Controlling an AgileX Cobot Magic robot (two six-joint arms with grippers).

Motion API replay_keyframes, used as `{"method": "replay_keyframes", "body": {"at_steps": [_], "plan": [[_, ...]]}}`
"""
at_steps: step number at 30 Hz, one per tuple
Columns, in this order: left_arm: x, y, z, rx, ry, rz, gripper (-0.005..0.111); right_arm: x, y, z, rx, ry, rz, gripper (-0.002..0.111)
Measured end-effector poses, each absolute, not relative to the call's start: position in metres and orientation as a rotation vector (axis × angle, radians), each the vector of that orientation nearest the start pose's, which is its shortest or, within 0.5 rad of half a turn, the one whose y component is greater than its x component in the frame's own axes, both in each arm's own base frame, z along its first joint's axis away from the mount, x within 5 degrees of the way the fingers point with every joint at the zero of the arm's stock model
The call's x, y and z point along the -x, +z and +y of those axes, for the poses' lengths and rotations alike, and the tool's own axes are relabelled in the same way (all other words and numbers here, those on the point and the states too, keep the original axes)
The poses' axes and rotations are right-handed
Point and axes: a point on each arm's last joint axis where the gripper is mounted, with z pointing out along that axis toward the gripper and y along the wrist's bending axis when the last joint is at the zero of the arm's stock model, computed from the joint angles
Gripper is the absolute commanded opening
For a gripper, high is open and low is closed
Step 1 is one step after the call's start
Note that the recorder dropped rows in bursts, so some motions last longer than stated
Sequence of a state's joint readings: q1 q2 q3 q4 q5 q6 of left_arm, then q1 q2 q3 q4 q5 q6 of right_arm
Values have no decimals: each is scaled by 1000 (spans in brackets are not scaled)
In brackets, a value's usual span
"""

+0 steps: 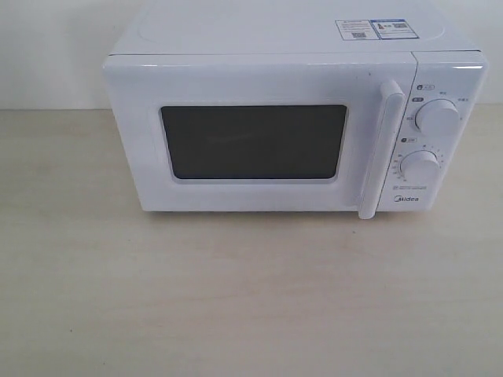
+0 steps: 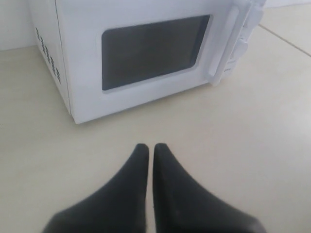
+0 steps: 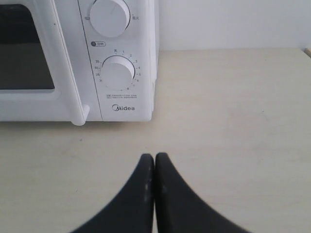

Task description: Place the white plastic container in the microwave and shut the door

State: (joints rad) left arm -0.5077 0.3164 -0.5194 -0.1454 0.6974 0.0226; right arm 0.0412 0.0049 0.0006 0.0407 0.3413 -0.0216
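Container: white plastic container not visible in any of the 3 views, and none of the table (image 1: pixel 236 298) in view carries it. Dark window (image 2: pixel 153 51) shows nothing behind it, so cannot tell if the box is inside. Judgement: with nothing in front and the door shut, it is probably inside already and the task looks done or nearly so. It could also be a start state with the box out of frame.

Door (image 1: pixel 259 135) sits flush with the front, no gap at the edge. Its long vertical handle (image 1: pixel 381 149) is at the door's 3 o'clock edge, the natural pull or push point since the hinge looks to be at 9 o'clock.

Microwave (image 1: pixel 295 47) stands at 12 o'clock on the table, front facing 6 o'clock. 2 dials are at 3 o'clock of the handle, the upper dial (image 1: pixel 437 118) above the lower dial (image 1: pixel 420 167). Stickers (image 1: pixel 371 29) are on top, toward 1 o'clock.

Left gripper (image 2: pixel 146 148): fingers pressed together, pinching nothing, over bare table at about 7 o'clock of the microwave and apart from it. Right gripper (image 3: pixel 154 156): fingers pressed together, empty, at about 5 o'clock and facing the dial panel. Neither touches the door or the handle. Both sit out of the exterior view, which reads as a parked pose.
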Motion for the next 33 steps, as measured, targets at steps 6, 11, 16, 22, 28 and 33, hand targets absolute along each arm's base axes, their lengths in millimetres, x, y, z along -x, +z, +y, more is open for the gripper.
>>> {"method": "replay_keyframes", "body": {"at_steps": [6,11,16,22,28,33], "plan": [[-60,298,-33,-408,-369,1728,4,-54,182,3,32,53,1831,0],[-65,278,-25,-287,-272,1629,4,-54,182,3,32,53,1833,0],[-66,250,-15,-148,-193,1602,4,-54,182,3,32,53,1833,0],[-67,227,-11,-94,-159,1619,4,-54,182,3,32,53,1833,0],[-67,227,-11,-86,-157,1586,4,-54,182,3,32,53,1831,0],[-57,234,-9,-80,-162,1484,4,-54,182,3,32,53,1831,0]]}}
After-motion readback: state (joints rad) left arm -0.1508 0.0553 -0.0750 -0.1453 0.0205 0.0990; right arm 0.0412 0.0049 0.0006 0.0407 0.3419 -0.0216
